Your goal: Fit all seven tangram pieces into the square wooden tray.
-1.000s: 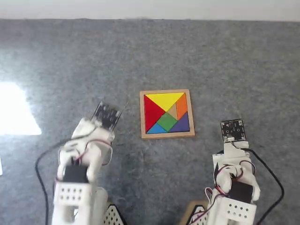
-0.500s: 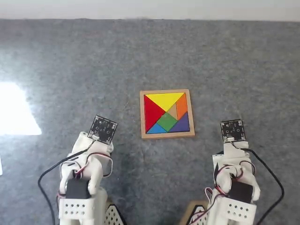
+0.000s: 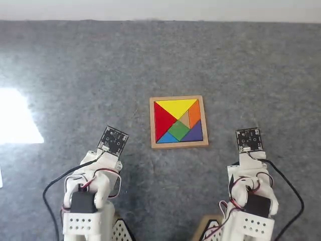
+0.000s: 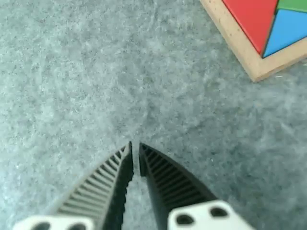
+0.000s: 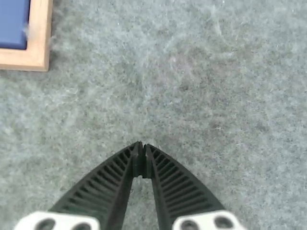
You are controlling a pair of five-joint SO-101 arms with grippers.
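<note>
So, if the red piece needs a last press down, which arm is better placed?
Left, probably. The red piece lies on the side of the tray nearest the left arm, whose wrist view shows it ahead of its shut jaws. The right arm sits by the dark blue piece.

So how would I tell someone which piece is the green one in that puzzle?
At the middle of the grey table lies a wooden tray packed with coloured pieces. The green piece sits just below its centre in the high view. It alone is a square, tipped on a corner, with triangles all round it.
</note>
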